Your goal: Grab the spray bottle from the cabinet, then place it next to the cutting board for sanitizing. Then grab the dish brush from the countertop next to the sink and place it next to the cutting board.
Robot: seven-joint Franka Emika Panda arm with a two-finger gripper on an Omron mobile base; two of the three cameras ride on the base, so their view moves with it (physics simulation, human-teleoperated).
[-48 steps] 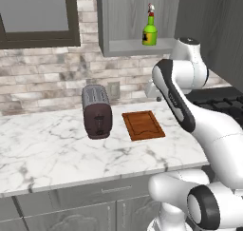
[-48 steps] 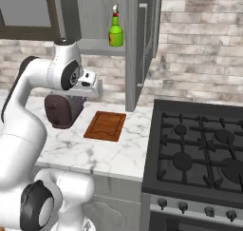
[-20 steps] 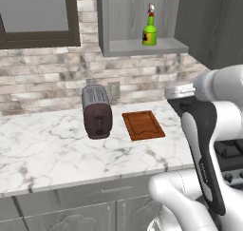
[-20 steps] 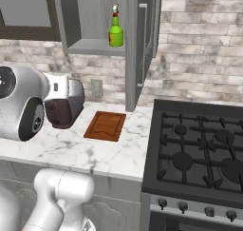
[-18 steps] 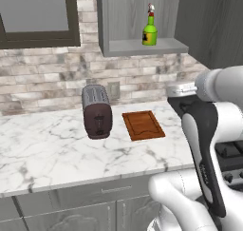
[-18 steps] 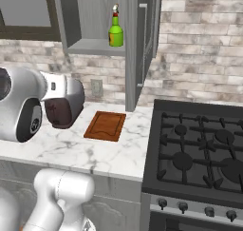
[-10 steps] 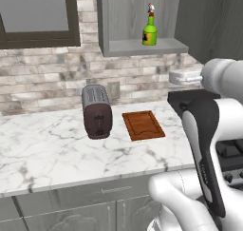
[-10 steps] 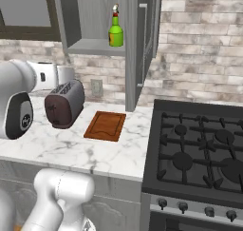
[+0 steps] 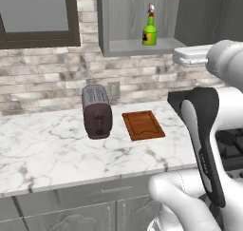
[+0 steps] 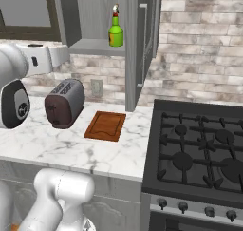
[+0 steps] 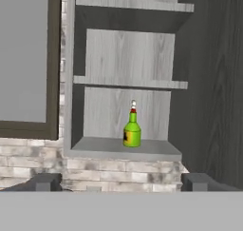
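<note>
The green spray bottle [image 11: 132, 130] with its yellow label stands upright on the lowest open shelf of the grey cabinet [image 11: 124, 149], straight ahead of my gripper [image 11: 122, 182] and well beyond it. The two dark fingertips [image 11: 45, 181] stand far apart, so the gripper is open and holds nothing. From the left base, the bottle [image 9: 150, 32] sits left of and above my white hand [image 9: 191, 55]. The reddish-brown cutting board [image 9: 143, 125] lies flat on the marble countertop [image 9: 47, 149] below the shelf. The dish brush and the sink are out of view.
A dark toaster [image 9: 97, 111] stands just left of the board. A black gas stove [image 10: 201, 149] adjoins the counter on the right. The cabinet's open door [image 10: 137, 44] hangs beside the shelf. A dark-framed window [image 9: 35, 11] is on the back wall, left of the cabinet.
My arm has lifted the hand from above counter height up to the level of the cabinet shelf, facing the bottle. The gripper stays open. The bottle and the board have not moved.
</note>
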